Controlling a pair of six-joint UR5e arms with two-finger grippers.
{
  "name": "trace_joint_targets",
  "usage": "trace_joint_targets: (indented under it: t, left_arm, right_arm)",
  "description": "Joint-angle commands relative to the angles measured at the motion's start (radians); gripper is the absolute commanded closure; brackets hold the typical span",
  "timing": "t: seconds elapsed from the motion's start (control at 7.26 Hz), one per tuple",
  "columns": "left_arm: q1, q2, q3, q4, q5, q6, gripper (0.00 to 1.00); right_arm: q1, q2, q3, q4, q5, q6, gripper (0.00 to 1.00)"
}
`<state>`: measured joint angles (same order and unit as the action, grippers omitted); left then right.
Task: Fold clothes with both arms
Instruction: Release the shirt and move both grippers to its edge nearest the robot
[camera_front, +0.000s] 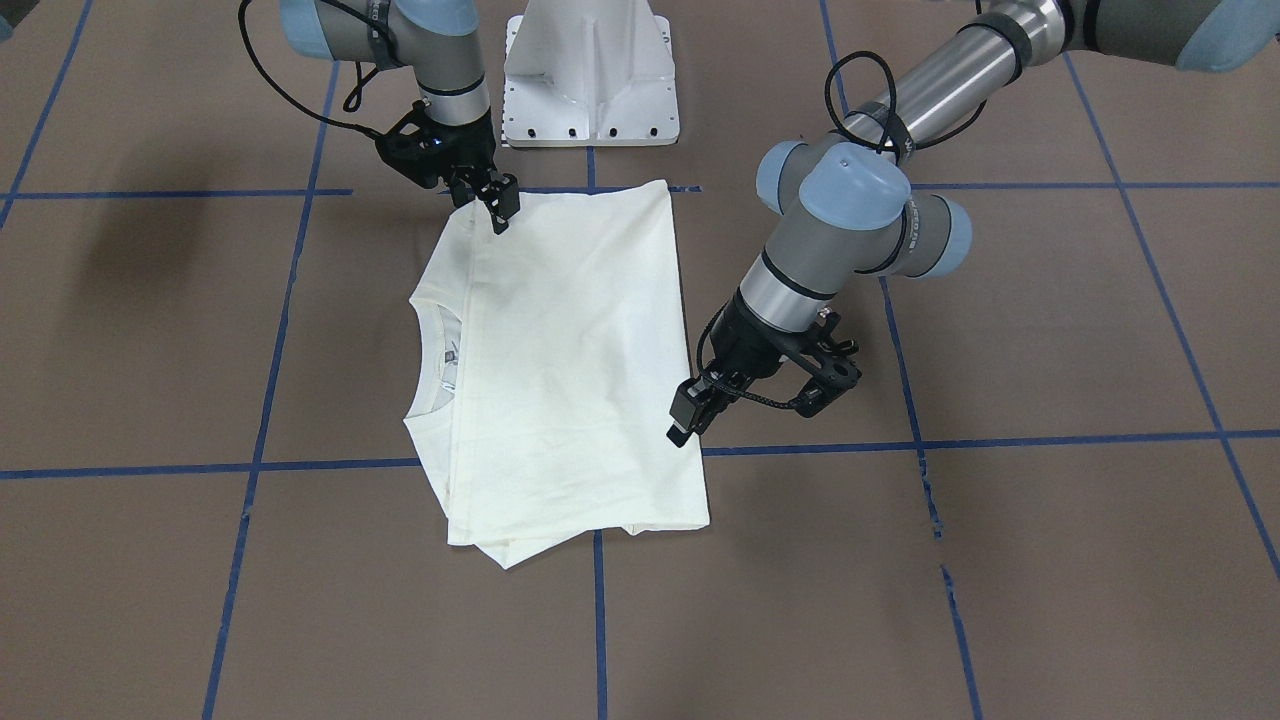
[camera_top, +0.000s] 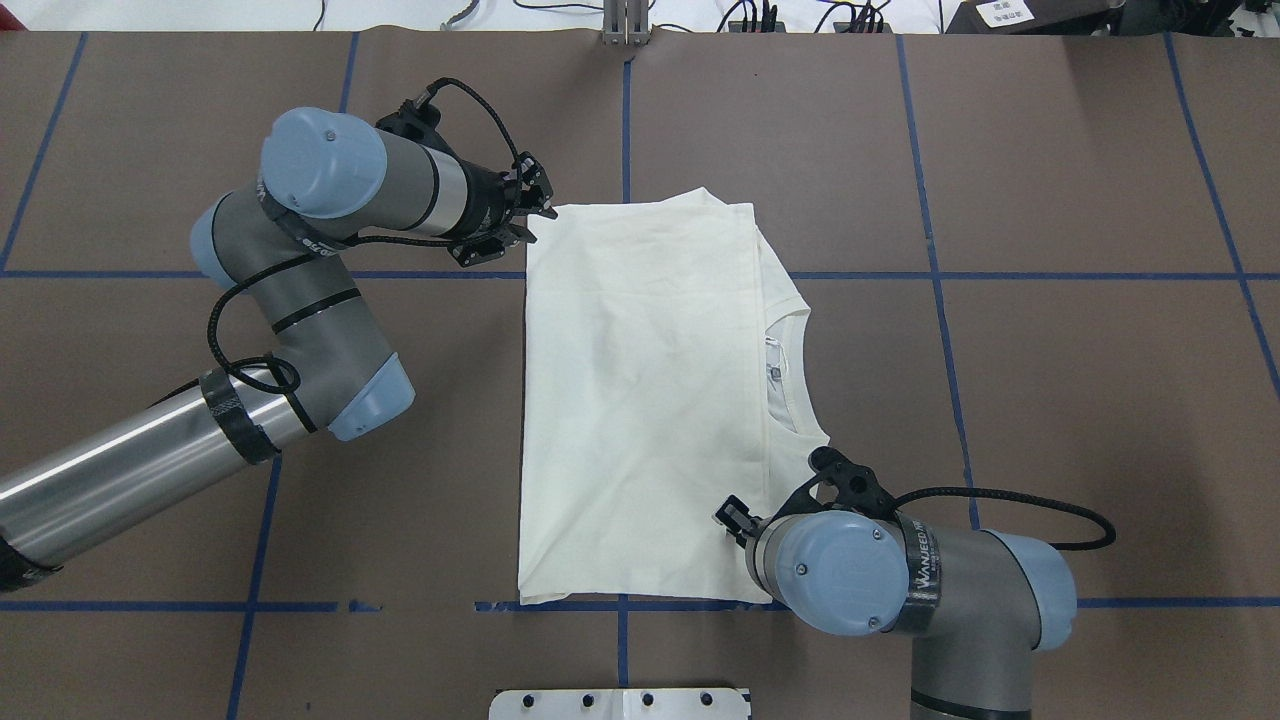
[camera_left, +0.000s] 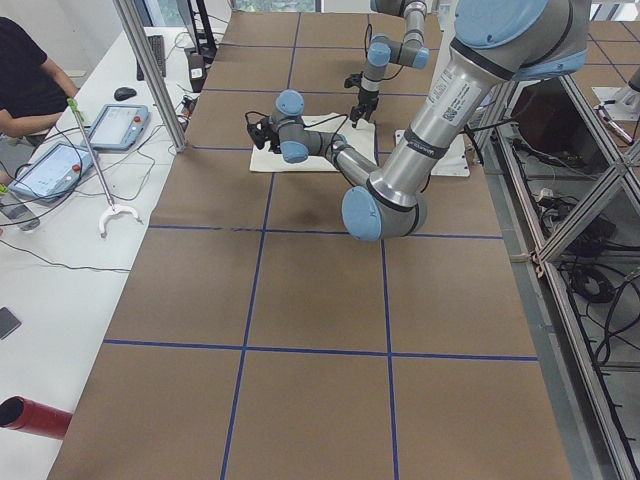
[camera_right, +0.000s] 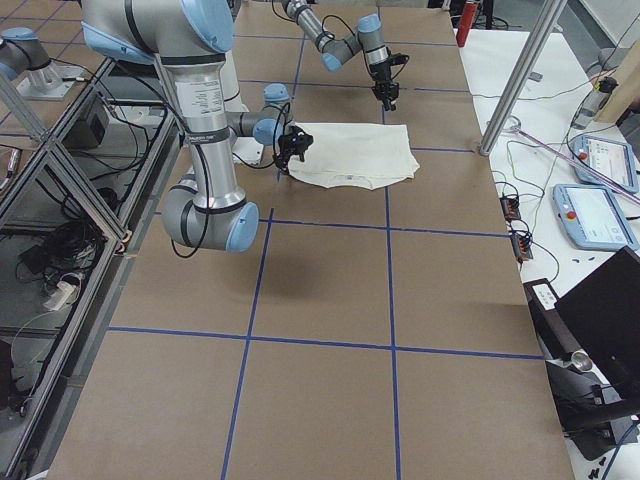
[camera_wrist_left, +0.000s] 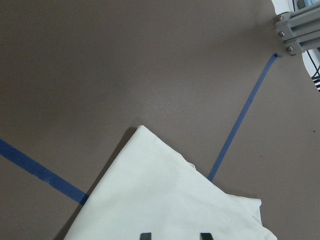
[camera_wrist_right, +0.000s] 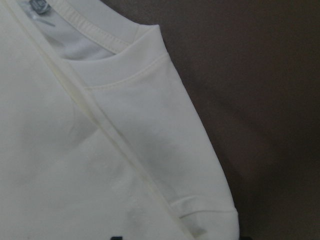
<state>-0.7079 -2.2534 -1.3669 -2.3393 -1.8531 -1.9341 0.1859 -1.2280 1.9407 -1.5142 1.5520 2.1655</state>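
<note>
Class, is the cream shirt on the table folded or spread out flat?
Folded: the shirt is a compact rectangle, no sleeves sticking out, one layer's edge lying beside the collar.

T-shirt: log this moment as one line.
T-shirt folded flat, plain side up, collar showing | left gripper open, above far corner | right gripper near shoulder corner, state unclear

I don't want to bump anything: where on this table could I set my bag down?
The table is bare on the collar side of the shirt, past the blue tape line, and along the far edge. It is crowded at two shirt corners, where the left gripper and right gripper sit.
</note>
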Motion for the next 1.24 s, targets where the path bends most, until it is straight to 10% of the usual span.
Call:
trace_joint_targets:
  t: [0.0, 0.14, 0.69, 1.1]
  left_arm:
    - [-0.001, 0.0, 0.0, 0.0, 0.0, -0.002, 0.57]
    - [-0.001, 0.0, -0.001, -0.002, 0.0, 0.0, 0.57]
    - [0.001, 0.0, -0.001, 0.002, -0.001, -0.002, 0.57]
    - [0.15, 0.153, -0.279, 0.095, 0.049, -0.106, 0.53]
  right_arm:
    - [-0.014, -0.007, 0.001, -0.006, -0.013, 0.004, 0.51]
    - [-0.014, -0.008, 0.001, -0.006, -0.013, 0.046, 0.99]
    - [-0.011, -0.007, 0.018, -0.006, -0.012, 0.048, 1.0]
    - [-0.009, -0.073, 0.104, -0.006, 0.0, 0.04, 1.0]
